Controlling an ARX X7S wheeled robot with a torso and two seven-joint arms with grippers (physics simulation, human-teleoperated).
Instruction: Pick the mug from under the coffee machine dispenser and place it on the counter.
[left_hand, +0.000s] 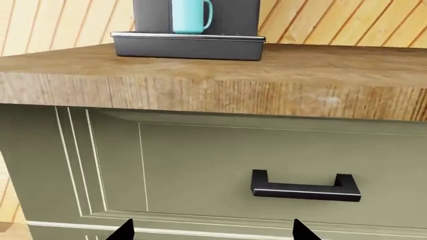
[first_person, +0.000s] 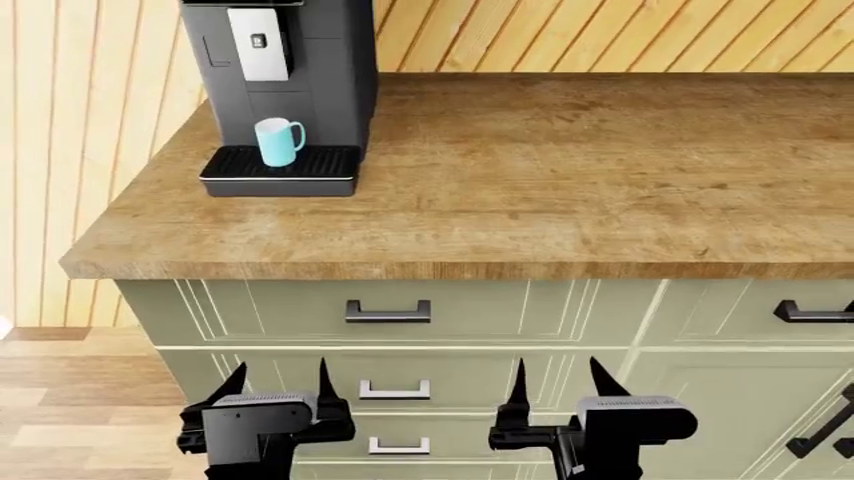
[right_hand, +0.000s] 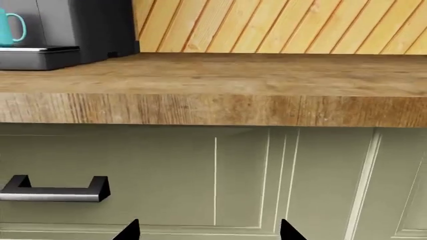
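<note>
**Head view: both claws low at the drawers, mug up on the drip tray**

Head view shows the left claw (first_person: 276, 378) and the right claw (first_person: 554, 376) hanging in front of the pale green drawers, below the thick edge of the counter (first_person: 561, 170). Each has its two dark fingers pointing up and spread apart, with nothing between them. Neither claw touches a drawer front or a handle as far as the picture tells.

The mug (first_person: 278, 141) is well above and far beyond the left claw, roughly in line with it, and further off to the left of the right claw. It stands upright on the black slotted drip tray (first_person: 280, 165), with its loop handle turned toward the right claw's side. Straight over the mug sits the silver spout block (first_person: 260, 44) on the front of the dark grey coffee machine (first_person: 334, 70).

From the left wrist camera the mug (left_hand: 190, 16) appears high above the two finger tips, on the tray (left_hand: 187, 45), past the counter edge (left_hand: 213, 90). A dark bar handle (left_hand: 305, 186) on the drawer lies just above the tips. From the right wrist camera the mug (right_hand: 10, 27) is only partly in view at the frame edge, above the counter (right_hand: 220, 107), and the same bar handle (right_hand: 57, 190) lies near the spread tips.
</note>
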